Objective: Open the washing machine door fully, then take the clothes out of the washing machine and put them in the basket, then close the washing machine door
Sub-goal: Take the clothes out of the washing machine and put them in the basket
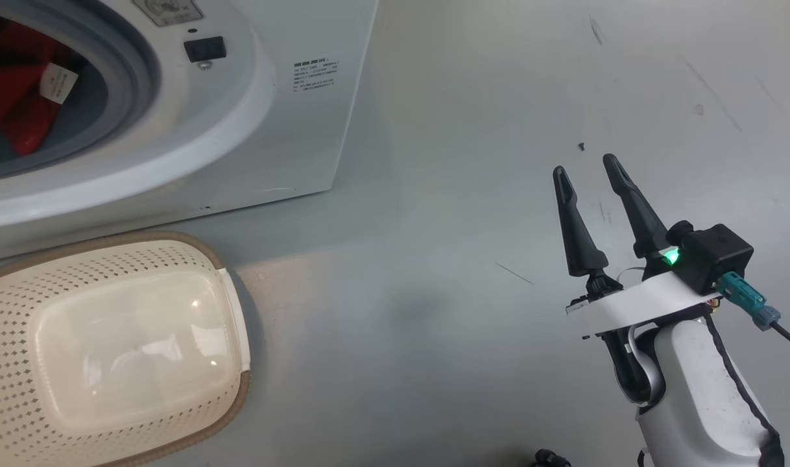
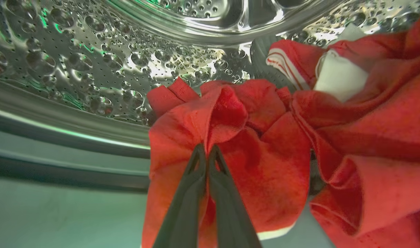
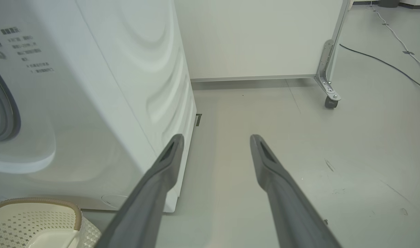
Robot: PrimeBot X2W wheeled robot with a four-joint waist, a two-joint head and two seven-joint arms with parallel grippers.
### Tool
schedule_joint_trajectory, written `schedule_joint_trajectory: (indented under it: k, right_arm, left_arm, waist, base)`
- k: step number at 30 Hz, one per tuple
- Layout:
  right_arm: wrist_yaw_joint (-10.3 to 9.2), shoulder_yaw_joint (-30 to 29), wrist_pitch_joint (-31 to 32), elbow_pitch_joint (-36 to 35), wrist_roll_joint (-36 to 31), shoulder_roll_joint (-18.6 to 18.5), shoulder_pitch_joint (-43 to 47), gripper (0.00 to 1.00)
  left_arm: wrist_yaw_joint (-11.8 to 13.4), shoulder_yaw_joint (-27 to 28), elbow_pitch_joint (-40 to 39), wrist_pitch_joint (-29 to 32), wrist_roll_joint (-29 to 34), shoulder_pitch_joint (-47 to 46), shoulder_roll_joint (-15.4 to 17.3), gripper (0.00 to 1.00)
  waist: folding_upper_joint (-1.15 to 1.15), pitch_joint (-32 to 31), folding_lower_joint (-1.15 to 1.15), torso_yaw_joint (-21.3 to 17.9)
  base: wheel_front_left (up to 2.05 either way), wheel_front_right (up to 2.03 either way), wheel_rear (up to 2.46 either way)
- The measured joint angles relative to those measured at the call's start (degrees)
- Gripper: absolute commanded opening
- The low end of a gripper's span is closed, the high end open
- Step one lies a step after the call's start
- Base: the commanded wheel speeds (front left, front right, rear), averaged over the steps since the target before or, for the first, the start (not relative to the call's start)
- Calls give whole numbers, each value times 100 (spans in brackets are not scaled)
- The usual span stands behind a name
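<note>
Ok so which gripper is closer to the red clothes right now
Left. The left gripper is inside the drum, shut on a fold of the clothes. The right gripper hangs open above the floor, off beside the washing machine.

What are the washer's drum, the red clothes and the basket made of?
The washing machine drum looks like polished steel: mirror-bright, dimpled, perforated. The clothes look like matte fabric, creased in folds. The basket seems glossy cream plastic with punched holes.

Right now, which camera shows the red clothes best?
Left wrist view: the clothes sit close up, pinched by the left gripper. Head view catches part inside the washing machine; right wrist view, a red sliver.
</note>
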Motion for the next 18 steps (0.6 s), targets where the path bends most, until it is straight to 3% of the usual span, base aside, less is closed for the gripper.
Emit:
schedule_joint_trajectory:
  k: [18]
  right_arm:
    - [0,-115,0,137,-116,-51,128,100]
  left_arm:
    - [-261,-24,221,-1134,-268,705,-481,0]
  waist:
    - [0,-742,0,322]
  base:
    - [0,0,0]
